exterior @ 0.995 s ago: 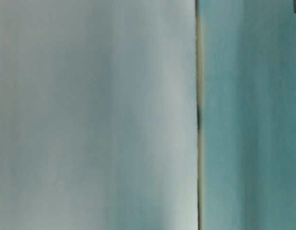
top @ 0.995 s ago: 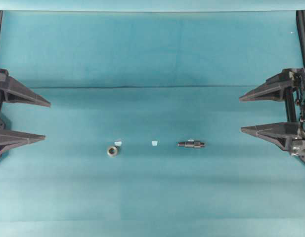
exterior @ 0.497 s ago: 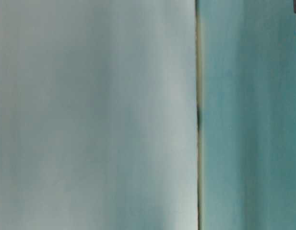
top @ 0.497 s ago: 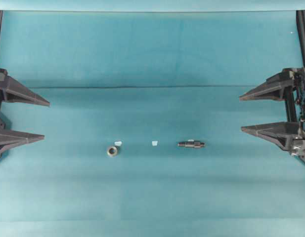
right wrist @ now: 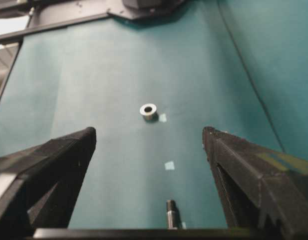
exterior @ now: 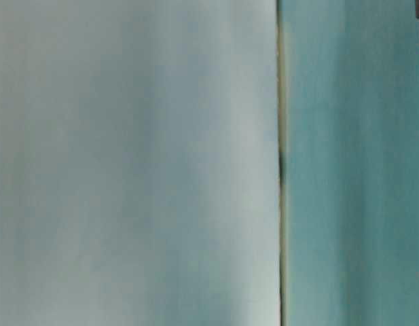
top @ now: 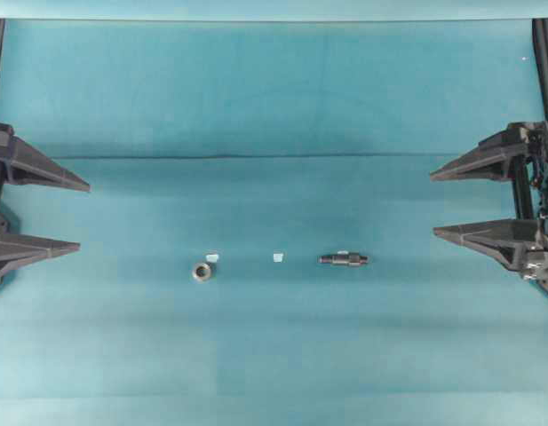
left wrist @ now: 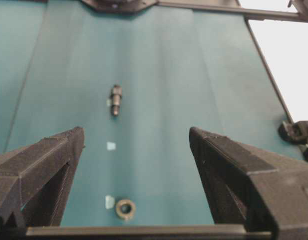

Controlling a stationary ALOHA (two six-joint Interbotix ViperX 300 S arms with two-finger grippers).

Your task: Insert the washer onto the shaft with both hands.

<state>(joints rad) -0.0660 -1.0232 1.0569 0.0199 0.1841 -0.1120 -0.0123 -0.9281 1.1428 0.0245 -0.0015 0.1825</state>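
Overhead: teal cloth-covered surface (top: 274,89), both arms parked at opposite edges. Left gripper (top: 78,218) at far left, fingers (top: 43,173) spread wide, nothing between them. Right gripper (top: 433,206) at far right, fingers (top: 478,164) likewise spread wide, empty. Both well apart from the parts.

Washer (top: 202,272): small grey metal ring w/ dark hole, lying flat on the surface, left of centre, hole facing up. Shaft (top: 344,259): dark stepped rod w/ thicker middle collar, lying on its side, right of centre, long axis running left-right. Washer and shaft well apart, not touching; washer sits slightly nearer the bottom edge of the view than the shaft.

Pale scraps: one (top: 212,257) just beside the washer, up and to its right; another (top: 277,257) between washer and shaft, roughly midway.

Left wrist cam: washer (left wrist: 125,209) near, low in frame between the open fingers (left wrist: 49,160); shaft (left wrist: 115,98) farther out, end-on along the view. Right wrist cam: shaft (right wrist: 170,214) near the bottom edge, partly cut off; washer (right wrist: 149,110) farther out; fingers (right wrist: 59,155) wide apart either side.

Table-level cam: blurred, only pale and teal bands and a bit of dark metal at the top right edge, nothing else readable.
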